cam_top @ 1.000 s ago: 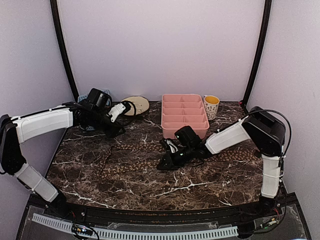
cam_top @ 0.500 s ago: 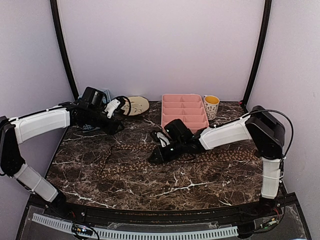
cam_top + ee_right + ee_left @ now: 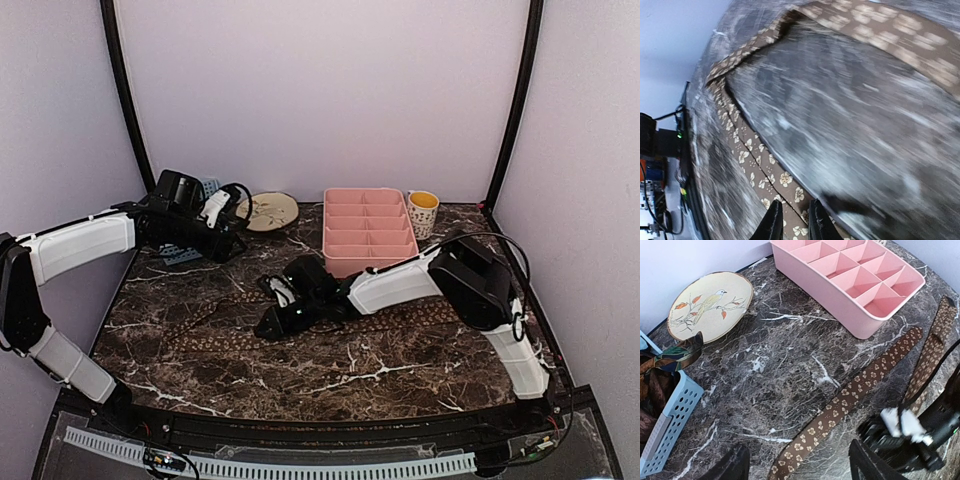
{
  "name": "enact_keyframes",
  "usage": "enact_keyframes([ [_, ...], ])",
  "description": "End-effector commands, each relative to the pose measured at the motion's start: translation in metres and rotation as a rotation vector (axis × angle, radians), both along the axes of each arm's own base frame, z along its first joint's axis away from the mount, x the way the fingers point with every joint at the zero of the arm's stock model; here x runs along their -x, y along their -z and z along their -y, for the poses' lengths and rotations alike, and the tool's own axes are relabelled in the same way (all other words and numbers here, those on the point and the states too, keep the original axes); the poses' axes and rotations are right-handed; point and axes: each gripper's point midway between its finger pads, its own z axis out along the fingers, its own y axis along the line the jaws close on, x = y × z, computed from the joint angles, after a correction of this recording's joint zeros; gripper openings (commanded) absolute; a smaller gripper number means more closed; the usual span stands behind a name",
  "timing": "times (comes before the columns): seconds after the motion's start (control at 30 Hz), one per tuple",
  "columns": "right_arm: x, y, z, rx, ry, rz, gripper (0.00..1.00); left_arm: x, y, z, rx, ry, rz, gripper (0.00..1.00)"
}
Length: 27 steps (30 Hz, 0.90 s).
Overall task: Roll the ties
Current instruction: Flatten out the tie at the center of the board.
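Note:
A dark brown tie [image 3: 440, 312] with tan flowers lies across the middle of the table, its left part doubled back into two strips [image 3: 747, 155]. My right gripper [image 3: 268, 326] reaches far left and sits low on it. Its fingers [image 3: 772, 225] stand almost together, shut on the tie, which stays sharp while the table blurs. My left gripper [image 3: 232, 243] hovers at the back left, open and holding nothing [image 3: 800, 471]. Under it the left wrist view shows one tie strip [image 3: 855, 390], a second strip [image 3: 935, 347], and the right arm's wrist.
A pink divided tray [image 3: 368, 262] stands at the back centre, with a spotted mug [image 3: 422, 212] to its right. A round plate painted with a bird [image 3: 270, 210] lies at the back left. A blue basket [image 3: 670, 425] holding cloth sits beside the left gripper.
The right gripper has swept leftward along the table, staying low on the tie. The left gripper has barely moved at the back left, and its jaws have opened wider.

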Motion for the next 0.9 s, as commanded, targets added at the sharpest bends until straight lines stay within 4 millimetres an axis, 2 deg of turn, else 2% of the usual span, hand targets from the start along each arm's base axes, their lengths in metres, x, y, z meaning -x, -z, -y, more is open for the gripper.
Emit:
enact_keyframes([
  [0.0, 0.026, 0.011, -0.049, -0.059, -0.013, -0.102, 0.19, 0.001, -0.018, 0.015, 0.079, 0.076, 0.016, 0.68],
  [0.07, 0.023, -0.017, -0.068, -0.162, -0.017, -0.109, 0.21, 0.006, -0.02, 0.024, 0.117, 0.129, 0.02, 0.66],
  [0.13, 0.014, -0.052, -0.063, -0.253, 0.013, -0.089, 0.22, 0.008, -0.021, 0.029, 0.147, 0.154, 0.033, 0.65],
  [0.17, 0.011, -0.061, -0.047, -0.275, 0.033, -0.086, 0.24, 0.008, -0.021, 0.031, 0.157, 0.164, 0.039, 0.65],
  [0.2, 0.005, -0.078, -0.031, -0.309, 0.057, -0.071, 0.27, 0.009, -0.02, 0.033, 0.169, 0.179, 0.04, 0.65],
  [0.3, -0.015, -0.113, 0.032, -0.356, 0.143, -0.024, 0.31, 0.008, -0.018, 0.046, 0.228, 0.224, 0.037, 0.63],
  [0.33, -0.016, -0.115, 0.055, -0.346, 0.165, -0.014, 0.32, 0.007, -0.017, 0.052, 0.252, 0.239, 0.044, 0.63],
  [0.37, -0.019, -0.132, 0.076, -0.354, 0.188, 0.018, 0.33, 0.005, -0.016, 0.059, 0.264, 0.261, 0.048, 0.63],
  [0.43, -0.026, -0.128, 0.116, -0.298, 0.252, 0.044, 0.34, 0.004, -0.007, 0.082, 0.243, 0.317, 0.043, 0.63],
  [0.5, -0.036, -0.119, 0.154, -0.232, 0.322, 0.058, 0.34, 0.011, 0.008, 0.119, 0.192, 0.402, 0.031, 0.62],
  [0.57, -0.044, -0.102, 0.188, -0.165, 0.39, 0.05, 0.32, 0.012, 0.024, 0.151, 0.16, 0.46, 0.005, 0.59],
  [0.63, -0.051, -0.088, 0.219, -0.104, 0.455, 0.04, 0.3, 0.021, 0.04, 0.189, 0.132, 0.537, -0.018, 0.56],
  [0.73, -0.056, -0.067, 0.255, -0.031, 0.529, 0.011, 0.27, 0.023, 0.073, 0.225, 0.058, 0.591, -0.037, 0.54],
  [0.87, -0.057, -0.044, 0.286, 0.055, 0.599, -0.014, 0.23, 0.018, 0.103, 0.255, 0.019, 0.617, -0.05, 0.51],
])
